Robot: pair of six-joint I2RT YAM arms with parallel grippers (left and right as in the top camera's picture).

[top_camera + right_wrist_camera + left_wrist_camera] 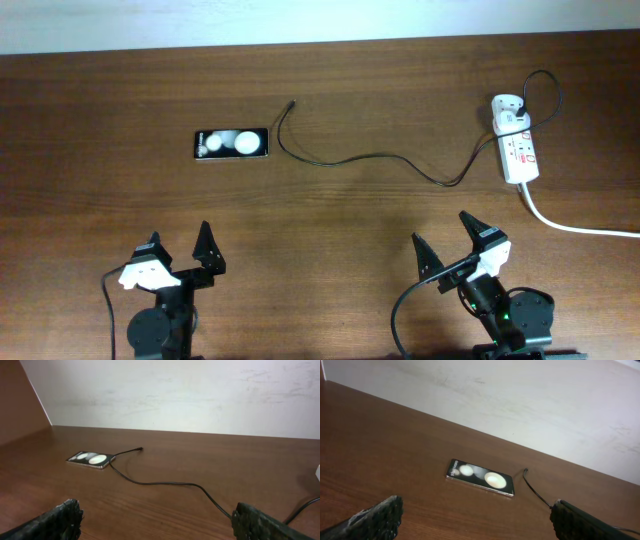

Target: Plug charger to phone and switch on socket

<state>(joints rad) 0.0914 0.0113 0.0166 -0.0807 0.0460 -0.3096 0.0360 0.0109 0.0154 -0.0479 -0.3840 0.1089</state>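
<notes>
— Where is everything lying?

— The phone (232, 143) is lying flat on the table (100, 100), ahead of the left gripper (180, 245), with its long axis running left to right. The charger (350, 160) is snaking from the socket (516, 148) at far right toward the phone. Its tip (291, 103) is resting just beside the phone's right end, apart from it and a little farther from the arms.

— And the fingers?

— Both pairs are standing spread wide, holding nothing. The right gripper (445, 235) is hovering near the table's front edge, like the left.

— Which arm is sitting nearer the tip?

— The left, I'm judging, though only slightly; the tip is lying ahead and to its right. The right gripper is facing the charger's middle stretch and is sitting nearer the socket, which is ahead and to its right.
</notes>
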